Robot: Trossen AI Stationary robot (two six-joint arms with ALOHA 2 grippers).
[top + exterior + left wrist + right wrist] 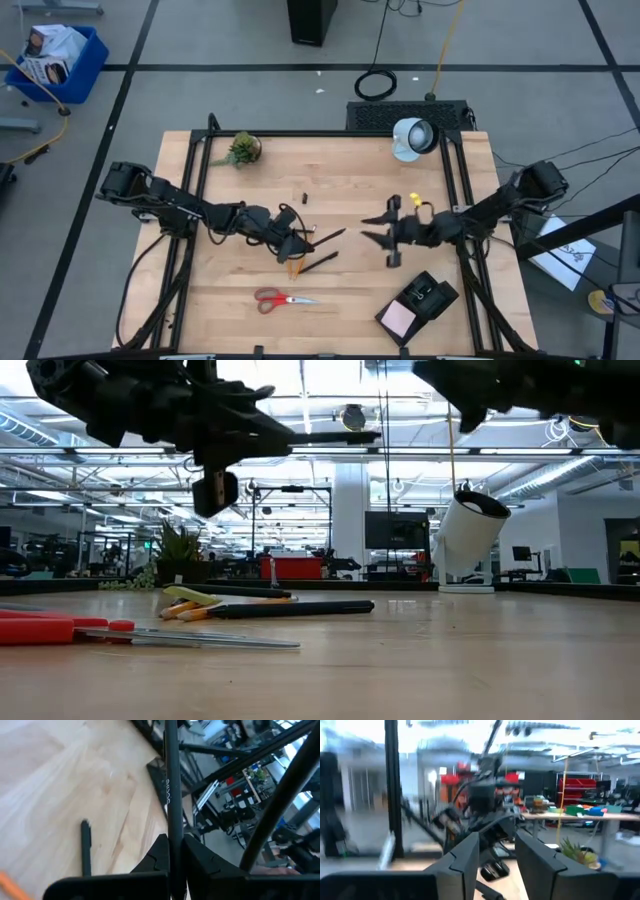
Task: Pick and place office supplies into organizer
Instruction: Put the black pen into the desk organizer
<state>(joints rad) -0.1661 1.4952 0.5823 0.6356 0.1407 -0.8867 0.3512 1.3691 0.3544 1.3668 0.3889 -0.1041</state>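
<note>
Left gripper (pixel 172 851), jaws clamped on a black pen (pixel 170 795), hangs above the tabletop (pixel 350 290); right gripper (pixel 385 231) apparently hovers part-open, empty, opposite.

Table (pixel 340 290): plant (pixel 242 149) at far left corner; lamp (pixel 411 138) at far right. Organizer (pixel 420 304) near the front edge, right of centre. Scissors (pixel 280 298) near the front edge, left of the organizer. Pen (pixel 318 262) and pencils (pixel 293 268) lie behind the scissors, mid-table. Second pen (pixel 327 237) just behind those, raised off the table. Small bit (pixel 302 197) lies farther back, toward the plant.
</note>
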